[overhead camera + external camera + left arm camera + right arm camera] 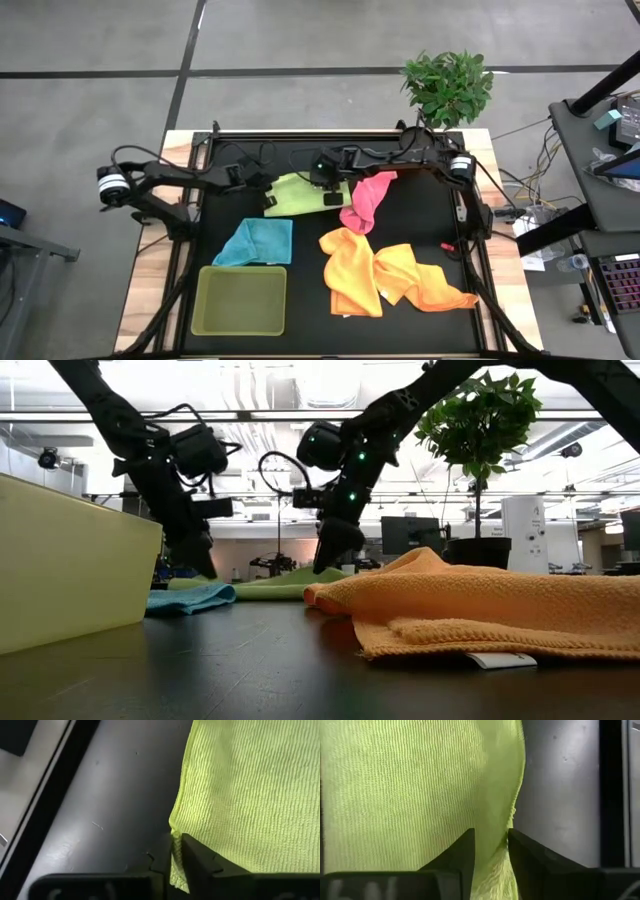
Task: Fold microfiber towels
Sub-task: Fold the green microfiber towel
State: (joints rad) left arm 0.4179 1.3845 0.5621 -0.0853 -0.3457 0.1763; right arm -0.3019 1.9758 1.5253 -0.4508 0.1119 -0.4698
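A lime green towel (300,190) lies on the black table at the far middle; it also shows in the low view (275,588). My left gripper (270,207) is shut on its near left corner, and my right gripper (333,198) is open around its near right edge. Both grippers are low over the table. A light blue towel (256,242) lies crumpled in front of the green one. A pink towel (366,197) lies crumpled to its right. Yellow and orange towels (392,272) lie in a heap at the near right. My left gripper pinches the green towel's corner (174,831) between its two fingers (200,857). The fingers point down, slanting from the table's left. The rest of the towel lies flat on the table beyond them. My right gripper is open around the green towel at its side edge (514,815), with a bunch of cloth (492,865) between the two fingers (462,852). The fingers point down from above. The towel spreads out on the table beyond them.
A translucent lime-green tray (240,300) stands at the near left, large in the low view (70,560). A potted plant (447,88) stands past the far right corner. Bare black table (300,285) shows between the tray and the orange heap.
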